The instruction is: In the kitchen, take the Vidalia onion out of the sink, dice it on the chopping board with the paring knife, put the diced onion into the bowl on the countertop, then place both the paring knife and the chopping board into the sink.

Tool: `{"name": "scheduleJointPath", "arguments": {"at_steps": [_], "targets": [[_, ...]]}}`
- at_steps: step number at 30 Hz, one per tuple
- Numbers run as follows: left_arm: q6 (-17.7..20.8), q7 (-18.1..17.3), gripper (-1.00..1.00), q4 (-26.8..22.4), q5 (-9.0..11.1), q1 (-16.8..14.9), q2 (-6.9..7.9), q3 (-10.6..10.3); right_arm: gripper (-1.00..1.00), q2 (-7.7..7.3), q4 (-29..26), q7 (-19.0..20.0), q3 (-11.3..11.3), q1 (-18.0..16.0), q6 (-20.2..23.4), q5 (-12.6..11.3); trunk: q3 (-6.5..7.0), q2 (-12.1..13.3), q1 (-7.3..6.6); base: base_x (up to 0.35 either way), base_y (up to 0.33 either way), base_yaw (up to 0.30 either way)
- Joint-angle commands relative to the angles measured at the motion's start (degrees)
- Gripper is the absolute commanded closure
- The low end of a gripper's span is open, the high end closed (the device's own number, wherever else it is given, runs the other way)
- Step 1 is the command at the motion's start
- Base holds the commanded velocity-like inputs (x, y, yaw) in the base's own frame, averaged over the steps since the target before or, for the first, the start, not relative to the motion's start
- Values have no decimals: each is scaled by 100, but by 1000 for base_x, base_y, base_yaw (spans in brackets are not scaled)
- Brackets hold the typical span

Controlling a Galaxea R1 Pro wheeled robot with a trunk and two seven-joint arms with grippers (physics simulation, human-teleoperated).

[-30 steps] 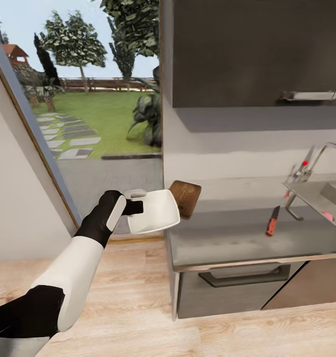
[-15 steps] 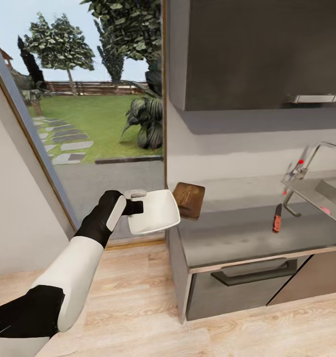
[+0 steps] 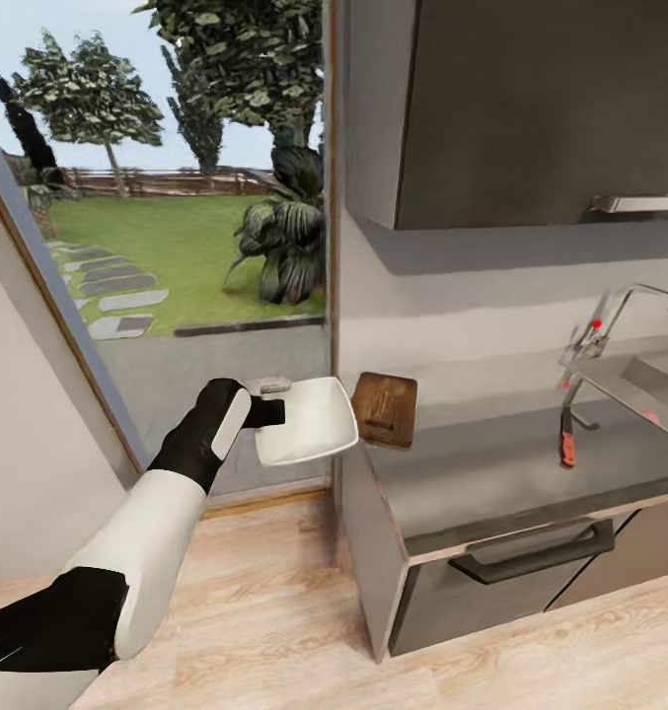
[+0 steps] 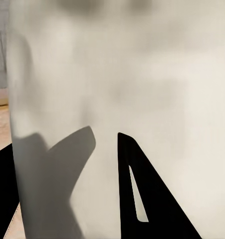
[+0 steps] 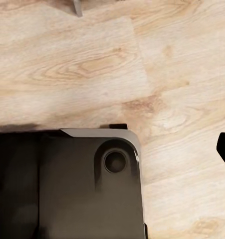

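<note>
Long glossy grey countertop (image 3: 491,463): runs along the wall over dark grey cabinet fronts (image 3: 516,582).
Rectangular stainless-steel sink (image 3: 641,383): at the counter's far right, chrome bent-spout tap (image 3: 625,311) behind it; a pinkish-red spot (image 3: 650,416) at its rim, possibly the Vidalia onion, too small to confirm.
Shallow glossy white squarish bowl (image 3: 308,421): held in the air off the counter's left end, above light wood floor (image 3: 274,611).
Left gripper (image 3: 271,408): closed on the bowl's rim; one dark finger (image 4: 142,194) lies against the white surface.
Brown wooden chopping board (image 3: 386,408): at the counter's left end, just beside the bowl.
Red-handled paring knife (image 3: 567,438): on the counter near the sink.
Right gripper: opening cannot be told.
</note>
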Motion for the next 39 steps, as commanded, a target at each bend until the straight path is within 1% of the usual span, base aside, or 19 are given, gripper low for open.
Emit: {"name": "scheduleJointPath", "arguments": {"at_steps": [1,23,29,31,32,33,34,35,37,39], "targets": [[14,54,100,-8,64,-4,4,-12,-100,2,4,1,-9,-4,-21,-17,-4,-8,4,127,277,-126],[16,54,100,18,56,-3,4,-12,-100,2,4,1,-9,-4,-20,-17,118,-8,4,140,275,-125],[22,54,100,15,51,-3,8,-10,-100,-3,-10,-5,6,-4,-4,0,125,-8,4,24,72,-28],[23,56,100,6,51,-2,10,-9,-100,-5,-53,-51,8,-4,21,9,126,-8,4,-57,132,-4],[25,60,100,8,51,-3,28,-10,-100,-6,-266,-327,13,-4,242,36,126,-8,4,-103,226,-1],[25,59,100,11,51,-4,32,-10,-100,-4,-418,-443,15,-4,414,99,126,-8,4,-109,240,-1],[25,60,100,15,51,-4,34,-11,-100,-2,-585,-527,16,-4,623,220,126,-8,4,-114,249,-1],[25,61,100,17,51,-4,35,-11,-100,-1,-671,-557,16,-4,739,303,126,-8,4,-115,252,0],[25,59,100,23,51,-4,37,-11,-100,12,-1004,-631,15,-4,1185,693,126,-8,4,-118,258,0],[25,61,100,29,51,-3,42,-12,-100,25,-1297,-663,12,-4,1482,1015,126,-8,4,-120,262,0]]}}
